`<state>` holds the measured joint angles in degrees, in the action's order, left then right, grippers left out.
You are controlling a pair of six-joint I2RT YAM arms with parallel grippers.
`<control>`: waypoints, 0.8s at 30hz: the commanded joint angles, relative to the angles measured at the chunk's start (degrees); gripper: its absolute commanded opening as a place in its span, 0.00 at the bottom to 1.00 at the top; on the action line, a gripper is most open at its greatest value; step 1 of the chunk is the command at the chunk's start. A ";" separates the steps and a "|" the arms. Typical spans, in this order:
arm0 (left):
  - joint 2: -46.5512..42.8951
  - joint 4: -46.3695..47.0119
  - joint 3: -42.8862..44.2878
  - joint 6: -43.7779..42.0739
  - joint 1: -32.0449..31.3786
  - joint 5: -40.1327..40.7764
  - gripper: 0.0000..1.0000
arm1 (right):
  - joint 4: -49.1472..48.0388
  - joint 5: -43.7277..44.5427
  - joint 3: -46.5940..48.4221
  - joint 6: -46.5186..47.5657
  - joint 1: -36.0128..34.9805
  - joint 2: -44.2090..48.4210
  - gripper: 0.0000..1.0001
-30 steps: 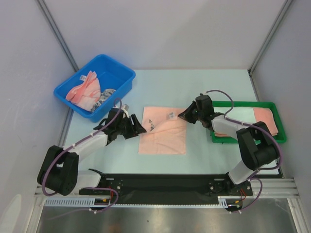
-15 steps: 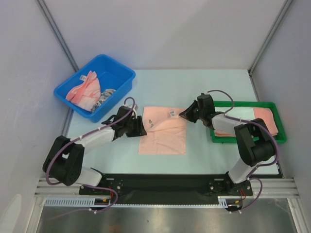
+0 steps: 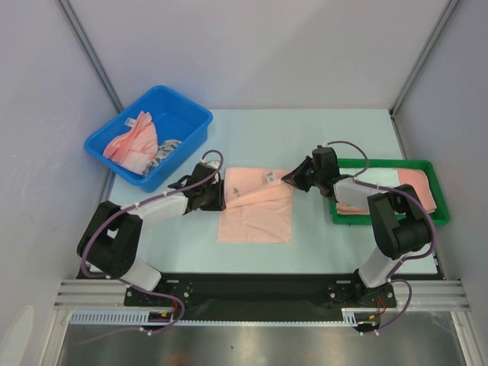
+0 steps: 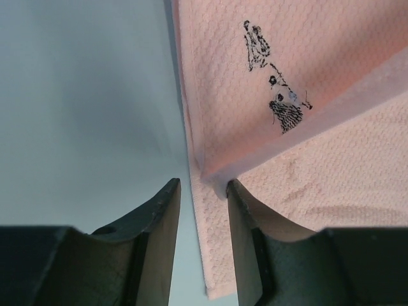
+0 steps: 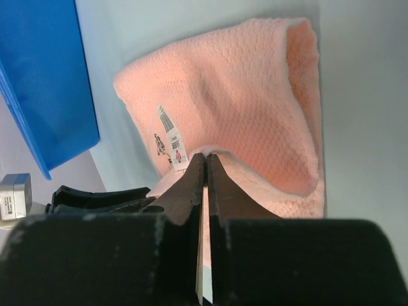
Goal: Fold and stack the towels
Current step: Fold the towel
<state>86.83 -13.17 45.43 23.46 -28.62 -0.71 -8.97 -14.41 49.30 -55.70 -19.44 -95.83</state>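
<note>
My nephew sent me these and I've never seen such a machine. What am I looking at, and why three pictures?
These are two robot arms bolted at the near edge of a table. The wide picture comes from a camera above and behind them. Each close-up comes from a camera on one arm's wrist, looking past its own fingers.

On the table lie a pink towel, a blue bin holding crumpled towels, and a green tray holding folded pink ones.

The right hand is pinched shut on a corner of the pink towel, lifting it. The left hand has its fingers apart around the towel's other side, not yet clamped.
</note>
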 commanded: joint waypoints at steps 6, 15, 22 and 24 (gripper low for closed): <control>-0.61 1.48 1.59 -2.98 -1.26 -3.50 0.32 | -2.72 -0.70 2.38 -0.20 0.63 -0.06 0.00; 1.94 -0.54 2.91 -2.98 -2.05 -4.74 0.33 | -2.37 -0.53 2.03 -0.02 0.72 1.00 0.00; 2.12 -2.99 4.14 -3.25 -2.14 -2.02 0.03 | -1.93 -0.96 2.12 0.77 0.72 1.61 0.00; 2.12 -4.23 5.63 -3.95 -2.14 -0.88 0.00 | -1.66 -1.49 2.20 1.38 0.63 1.96 0.00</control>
<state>88.95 -15.77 47.22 21.04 -30.33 -4.01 -9.28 -15.27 49.32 -55.42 -18.98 -95.83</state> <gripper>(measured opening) 0.017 0.021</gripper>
